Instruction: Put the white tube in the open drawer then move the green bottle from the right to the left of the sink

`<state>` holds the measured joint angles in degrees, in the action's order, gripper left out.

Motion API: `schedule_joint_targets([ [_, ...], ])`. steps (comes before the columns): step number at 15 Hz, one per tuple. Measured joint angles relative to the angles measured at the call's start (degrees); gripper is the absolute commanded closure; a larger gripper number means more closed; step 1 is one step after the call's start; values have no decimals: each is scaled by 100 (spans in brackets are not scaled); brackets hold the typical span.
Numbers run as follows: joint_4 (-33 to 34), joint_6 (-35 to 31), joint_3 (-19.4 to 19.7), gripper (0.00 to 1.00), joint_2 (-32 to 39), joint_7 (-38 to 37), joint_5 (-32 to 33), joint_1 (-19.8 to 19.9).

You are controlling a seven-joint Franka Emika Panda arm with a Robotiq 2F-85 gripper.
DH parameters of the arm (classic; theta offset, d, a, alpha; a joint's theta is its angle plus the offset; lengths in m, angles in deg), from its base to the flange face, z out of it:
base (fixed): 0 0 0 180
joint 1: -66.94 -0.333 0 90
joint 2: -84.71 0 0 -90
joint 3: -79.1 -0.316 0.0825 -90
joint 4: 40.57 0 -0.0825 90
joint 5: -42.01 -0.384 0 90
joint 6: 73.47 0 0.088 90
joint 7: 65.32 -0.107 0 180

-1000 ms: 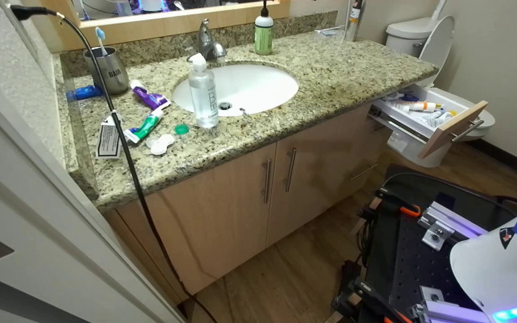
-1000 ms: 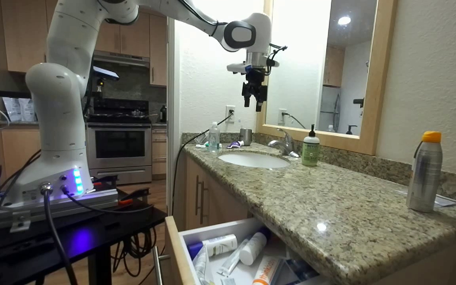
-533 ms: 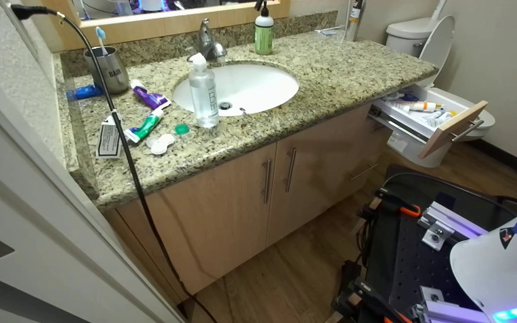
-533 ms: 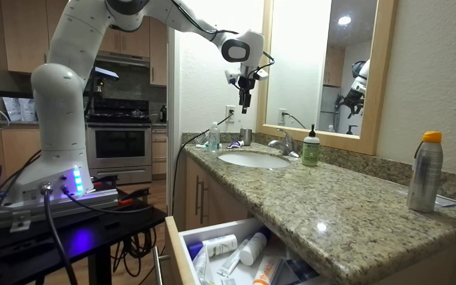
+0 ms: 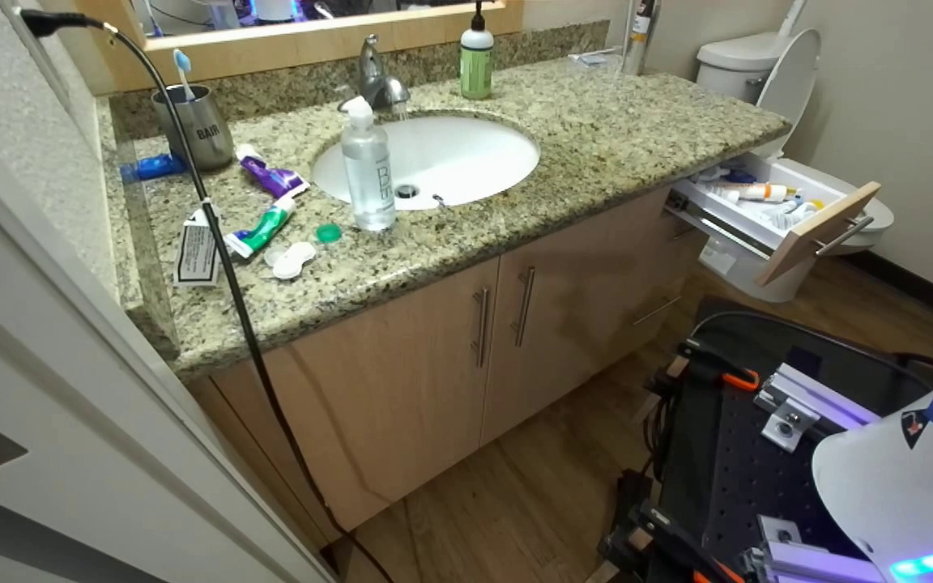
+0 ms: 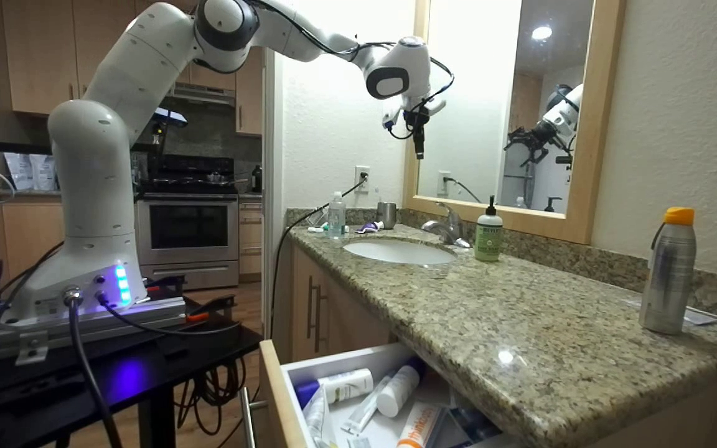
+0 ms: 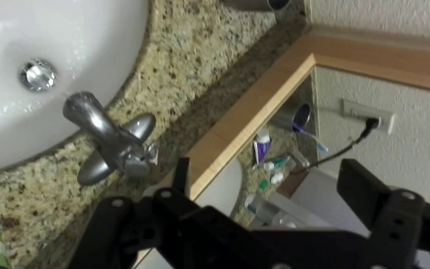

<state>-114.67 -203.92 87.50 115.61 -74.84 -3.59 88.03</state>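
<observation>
High by the mirror (image 6: 477,106), a gripper (image 7: 266,172) with its fingers (image 7: 360,194) spread; right of the sink (image 5: 466,158), the green bottle (image 5: 476,71)

A speckled granite countertop (image 6: 501,317) runs below the mirror, a black cord (image 6: 282,249) hanging across its left end. The robot arm (image 6: 140,62) arches up, wrist near the mirror and well above the countertop, fingers pointing down; the wrist view shows them wide apart. Under the countertop's right end the drawer (image 5: 819,235) is pulled out, cluttered with toiletries (image 6: 349,386). A faucet (image 5: 373,81) rises behind the sink, near the green bottle. A clear bottle (image 5: 368,174) stands at the sink's front-left rim; the left side also holds a metal cup (image 5: 206,129) and a purple tube (image 5: 268,176). A slim white tube (image 6: 368,404) lies in the drawer; whether it is the task's own, I cannot tell. Lettering: "BAIR" on the metal cup, "B" on the clear bottle, "think" on an orange-marked tube (image 6: 422,420) in the drawer.
</observation>
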Motion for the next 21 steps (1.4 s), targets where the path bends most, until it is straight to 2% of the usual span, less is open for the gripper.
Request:
schedule_joint_targets([
  [2, 172, -656, 44, 0, 272, -9, -126, 70],
  [5, 115, -689, 284, 0, 440, -373, 218, 51],
  [8, 134, -703, 261, 0, 476, -405, 222, 57],
  [12, 367, -839, 12, 0, 898, -496, 85, 131],
  [16, 662, -1266, -274, 0, 1380, -420, -143, 134],
  [21, 1085, -1895, -659, 0, 1656, -139, -594, 134],
])
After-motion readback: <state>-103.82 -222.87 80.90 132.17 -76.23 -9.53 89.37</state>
